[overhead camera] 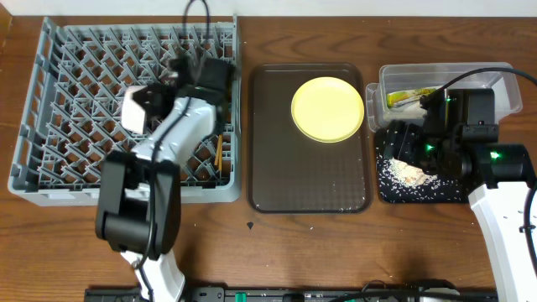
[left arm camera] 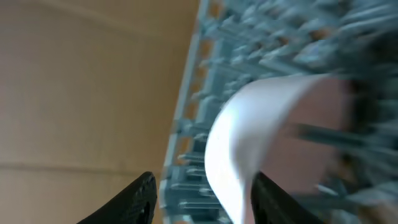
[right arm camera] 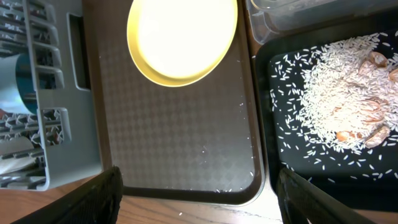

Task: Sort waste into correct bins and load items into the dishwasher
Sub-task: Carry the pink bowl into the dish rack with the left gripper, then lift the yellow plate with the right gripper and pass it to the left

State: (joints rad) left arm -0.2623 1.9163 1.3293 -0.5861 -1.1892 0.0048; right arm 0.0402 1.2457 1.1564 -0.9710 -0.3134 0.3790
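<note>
The grey dish rack (overhead camera: 59, 101) fills the left side. My left gripper (overhead camera: 141, 107) is over it, open, with the rim of a cream-white bowl (left arm camera: 249, 130) between its fingers (left arm camera: 202, 199); that view is blurred. Chopsticks (overhead camera: 218, 151) lie in the rack's right side. A light blue bowl (right arm camera: 12, 84) stands in the rack. The yellow plate (overhead camera: 327, 109) lies on the brown tray (overhead camera: 306, 180). My right gripper (overhead camera: 396, 141) is open and empty (right arm camera: 199, 199), above the gap between the brown tray and the black tray (overhead camera: 445, 193). The black tray holds rice (right arm camera: 339, 81) and beige lumps.
The clear tub (overhead camera: 394, 77) at the back right holds the yellow-green wrapper (overhead camera: 409, 96). A few stray grains lie on the brown tray (right arm camera: 174, 124) and on the wooden table (overhead camera: 336, 252) by its front edge.
</note>
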